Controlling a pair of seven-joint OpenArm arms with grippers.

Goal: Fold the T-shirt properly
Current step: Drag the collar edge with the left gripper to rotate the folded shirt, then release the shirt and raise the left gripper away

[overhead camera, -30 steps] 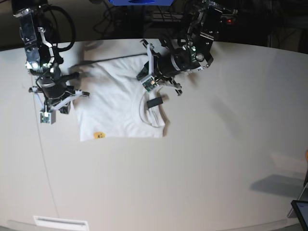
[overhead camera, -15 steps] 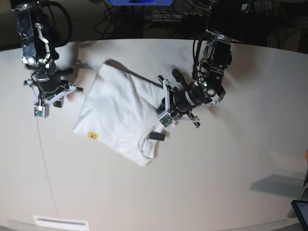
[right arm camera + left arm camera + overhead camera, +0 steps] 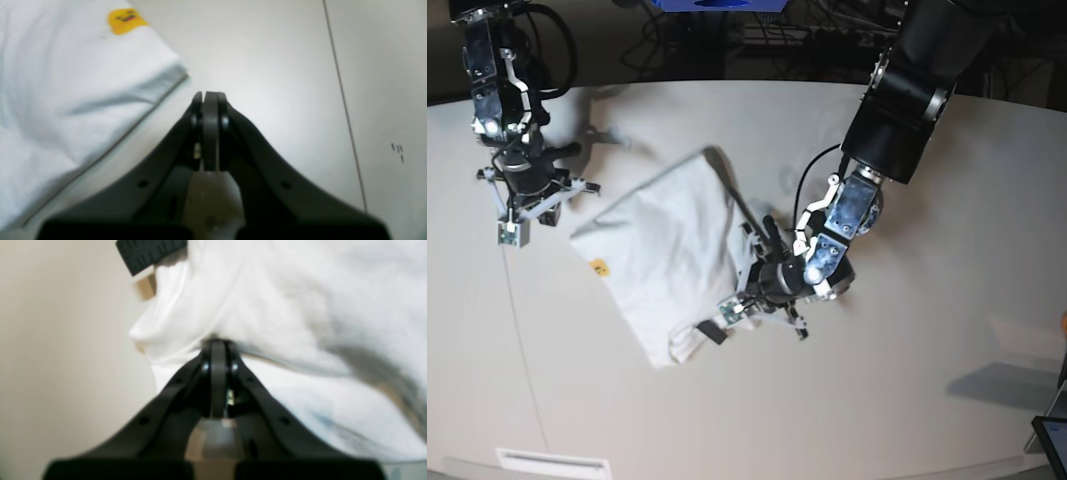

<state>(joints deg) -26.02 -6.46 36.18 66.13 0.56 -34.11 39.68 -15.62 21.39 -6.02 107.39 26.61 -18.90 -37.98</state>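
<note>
Now, in your left wrist view, the left end effector (image 3: 218, 346) has its jaws pressed together on a fold of the T-shirt (image 3: 283, 306), the white cloth bunching up just past the tips. A dark neck tag (image 3: 148, 253) shows at the top edge of that view, beside bare tabletop (image 3: 60, 356) on the left. The picture is blurred, so finer detail of the cloth is hard to read.

In your right wrist view, the right end effector (image 3: 210, 96) is clenched with nothing between its jaws, hanging over bare tabletop (image 3: 273, 60). The T-shirt (image 3: 66, 100) lies to its left, apart from the tips, with a small yellow face print (image 3: 125, 20) near the cloth's corner. A thin dark line (image 3: 343, 100) runs down the tabletop on the right.

In your base view, the T-shirt (image 3: 672, 250) lies skewed, in the left half of the tabletop (image 3: 907, 400), nearer the far edge. The left end effector (image 3: 745, 303) grips its near right edge by the collar. The right end effector (image 3: 522, 215) sits by the far left corner, clear of the cloth.
</note>
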